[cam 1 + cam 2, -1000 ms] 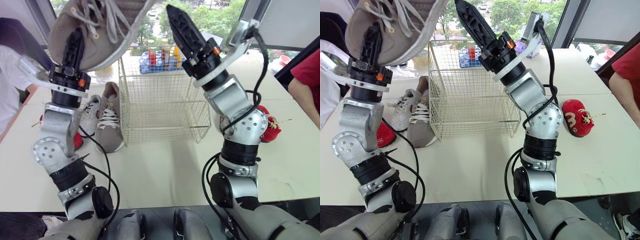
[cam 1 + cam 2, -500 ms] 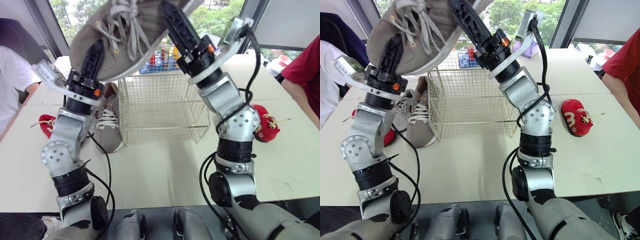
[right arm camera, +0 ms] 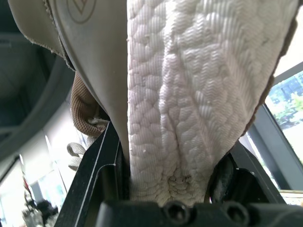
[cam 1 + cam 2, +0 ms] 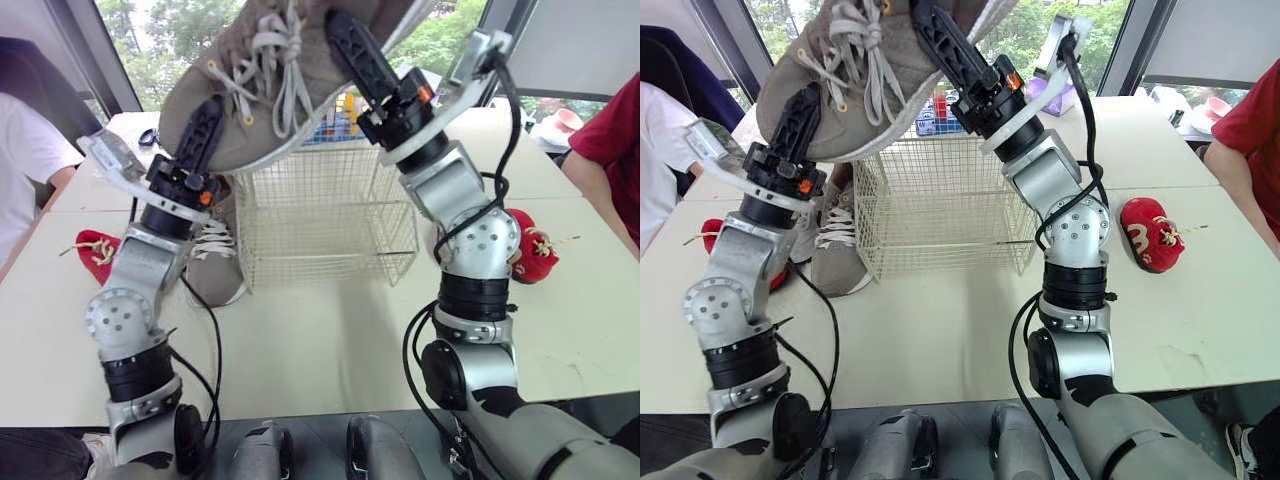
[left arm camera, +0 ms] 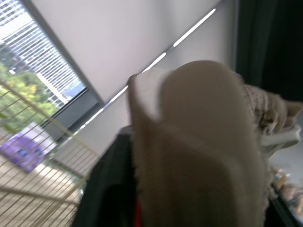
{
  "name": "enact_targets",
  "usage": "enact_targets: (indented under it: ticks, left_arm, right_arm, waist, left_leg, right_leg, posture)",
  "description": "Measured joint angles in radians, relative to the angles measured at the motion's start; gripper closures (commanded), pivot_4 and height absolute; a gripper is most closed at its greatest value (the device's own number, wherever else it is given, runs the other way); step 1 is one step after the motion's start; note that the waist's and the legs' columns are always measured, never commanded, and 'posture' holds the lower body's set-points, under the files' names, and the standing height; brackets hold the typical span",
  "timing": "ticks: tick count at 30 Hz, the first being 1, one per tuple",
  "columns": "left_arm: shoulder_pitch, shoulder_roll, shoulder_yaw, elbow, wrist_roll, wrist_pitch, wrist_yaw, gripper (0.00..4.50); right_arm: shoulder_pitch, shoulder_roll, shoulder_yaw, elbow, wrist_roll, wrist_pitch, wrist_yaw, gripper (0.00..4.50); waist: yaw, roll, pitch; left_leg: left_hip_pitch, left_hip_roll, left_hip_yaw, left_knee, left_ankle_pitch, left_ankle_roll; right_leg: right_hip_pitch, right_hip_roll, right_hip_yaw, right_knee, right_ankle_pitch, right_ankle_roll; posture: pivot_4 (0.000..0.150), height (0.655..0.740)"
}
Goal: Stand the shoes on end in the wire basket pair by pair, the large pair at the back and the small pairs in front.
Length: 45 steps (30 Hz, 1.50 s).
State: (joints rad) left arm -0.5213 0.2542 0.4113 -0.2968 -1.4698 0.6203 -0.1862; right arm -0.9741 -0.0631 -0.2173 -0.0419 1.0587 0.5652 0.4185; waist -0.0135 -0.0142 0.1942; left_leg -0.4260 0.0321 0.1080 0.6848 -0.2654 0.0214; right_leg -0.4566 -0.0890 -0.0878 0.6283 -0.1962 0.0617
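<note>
Since a second ago the large grey shoe (image 4: pixel 262 85) has swung rightward, now aloft over the wire basket (image 4: pixel 330 215), left end effector (image 4: pixel 205 125) clamping its toe end, right end effector (image 4: pixel 350 45) clenched on its sole. Next, likely: tip it on end and lower it to the basket's back.

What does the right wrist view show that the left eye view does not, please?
The right wrist view adds the tan shoe's bumpy white sole, gripped between the right gripper's two fingers. The left eye view adds the wire basket on the table, a second shoe beside it, a red shoe to the left, another red shoe to the right, and the left gripper holding the raised shoe. Both share the tan shoe and the right gripper.
</note>
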Motion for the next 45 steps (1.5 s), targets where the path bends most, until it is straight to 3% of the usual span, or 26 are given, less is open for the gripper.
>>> enact_targets:
  ticks: [2, 10, 14, 18, 23, 28, 35, 45]
  left_arm:
    - [0.023, 0.030, -0.006, -0.037, -0.005, 0.012, 0.020, 0.06]
    - [0.140, 0.188, -0.048, -0.281, 0.068, 0.045, 0.183, 0.02]
    - [0.232, 0.277, -0.065, -0.404, 0.122, 0.053, 0.259, 0.02]
    - [0.342, 0.413, -0.059, -0.474, 0.177, 0.075, 0.214, 0.02]
    - [0.463, 0.437, -0.030, -0.471, 0.216, 0.066, 0.136, 0.02]
    - [0.518, 0.443, -0.017, -0.473, 0.216, 0.061, 0.103, 0.02]
    - [0.529, 0.443, -0.011, -0.471, 0.214, 0.055, 0.080, 0.02]
    - [0.507, 0.424, -0.035, -0.431, 0.262, 0.038, 0.061, 0.02]
  right_arm:
    - [0.000, -0.009, -0.002, -0.001, -0.006, -0.015, 0.032, 2.81]
    - [-0.222, -0.237, -0.137, 0.212, 0.003, -0.055, 0.147, 2.81]
    - [-0.378, -0.449, -0.115, 0.400, -0.141, -0.145, 0.352, 2.81]
    - [-0.469, -0.545, -0.039, 0.585, -0.298, -0.251, 0.563, 2.81]
    - [-0.518, -0.546, 0.099, 0.851, -0.528, -0.446, 0.789, 2.81]
    - [-0.558, -0.541, 0.163, 1.056, -0.682, -0.602, 0.875, 2.81]
    - [-0.632, -0.542, 0.153, 1.236, -0.762, -0.630, 0.958, 2.81]
    - [-0.661, -0.498, 0.124, 1.347, -0.854, -0.642, 0.903, 2.81]
  waist:
    - [0.001, 0.000, 0.000]
    - [0.005, 0.000, 0.000]
    - [0.000, 0.001, 0.001]
    - [-0.009, 0.002, 0.000]
    - [-0.002, 0.003, 0.001]
    - [0.003, 0.003, 0.001]
    - [0.000, 0.003, 0.001]
    - [0.002, 0.003, 0.001]
  left_leg:
    - [0.000, 0.000, 0.000, 0.000, 0.000, 0.000]
    - [0.000, -0.001, 0.000, -0.001, -0.002, 0.003]
    - [0.000, 0.000, 0.001, -0.002, -0.002, 0.003]
    - [0.002, 0.000, 0.003, -0.003, -0.002, 0.003]
    - [0.001, 0.001, 0.003, -0.003, -0.002, 0.002]
    - [-0.002, 0.000, 0.003, -0.003, 0.000, -0.001]
    - [-0.002, 0.000, 0.004, -0.003, 0.000, -0.002]
    - [-0.001, 0.000, 0.003, -0.003, 0.000, -0.002]
  right_leg:
    - [0.000, 0.000, 0.000, 0.000, 0.000, 0.000]
    - [0.000, -0.001, 0.000, -0.001, 0.000, 0.000]
    - [-0.001, 0.000, 0.001, -0.003, 0.000, 0.000]
    - [-0.001, 0.002, 0.003, -0.003, 0.000, -0.001]
    - [-0.003, 0.001, 0.003, -0.002, -0.001, -0.003]
    - [-0.003, 0.000, 0.003, -0.008, -0.001, -0.002]
    - [-0.002, 0.000, 0.002, -0.009, -0.001, -0.002]
    - [0.000, 0.000, 0.002, -0.009, -0.001, -0.003]
  posture:
    - [0.150, 0.7400]
    - [0.150, 0.7400]
    - [0.150, 0.7400]
    - [0.150, 0.7400]
    - [0.150, 0.7400]
    - [0.150, 0.7400]
    - [0.150, 0.7400]
    - [0.150, 0.7400]
